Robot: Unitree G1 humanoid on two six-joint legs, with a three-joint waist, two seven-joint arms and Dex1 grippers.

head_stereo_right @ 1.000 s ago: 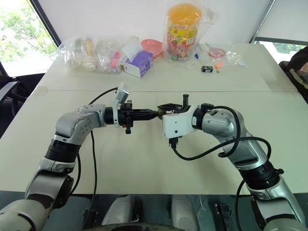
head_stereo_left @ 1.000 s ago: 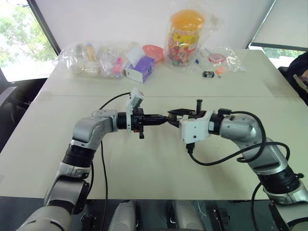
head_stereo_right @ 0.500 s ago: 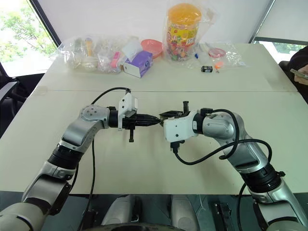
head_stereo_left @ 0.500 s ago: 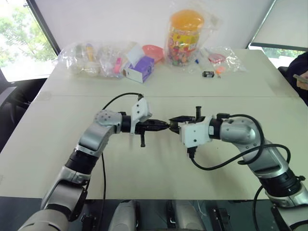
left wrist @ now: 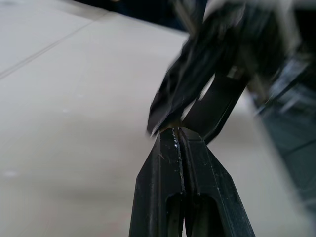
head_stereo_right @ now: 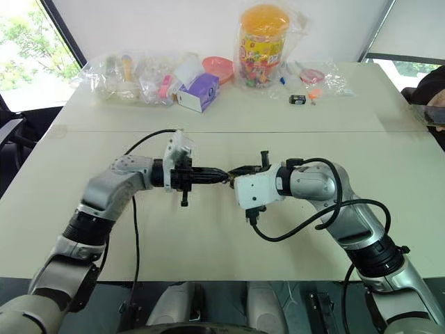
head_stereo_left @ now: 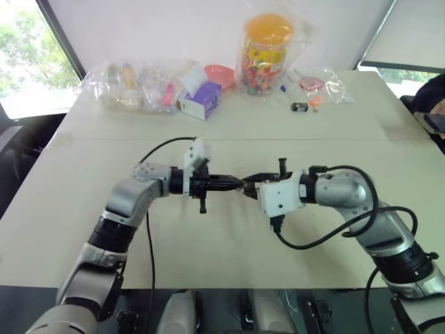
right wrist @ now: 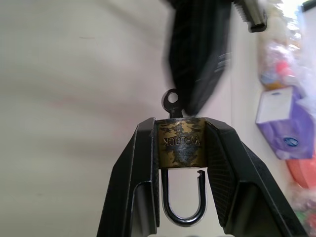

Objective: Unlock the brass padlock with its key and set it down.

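Two grippers met mid-frame | brass padlock clamped by right gripper, shackle sprung (key seated) | left gripper fingers closed, apparently to work the key

Above the table the left hand and right hand meet tip to tip (apparently touching).

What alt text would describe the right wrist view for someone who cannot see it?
The right claw grips a small worn brass padlock, its silver shackle sprung open at one end. A dark key sits in the lock, at the blurred left claw above a beige table.
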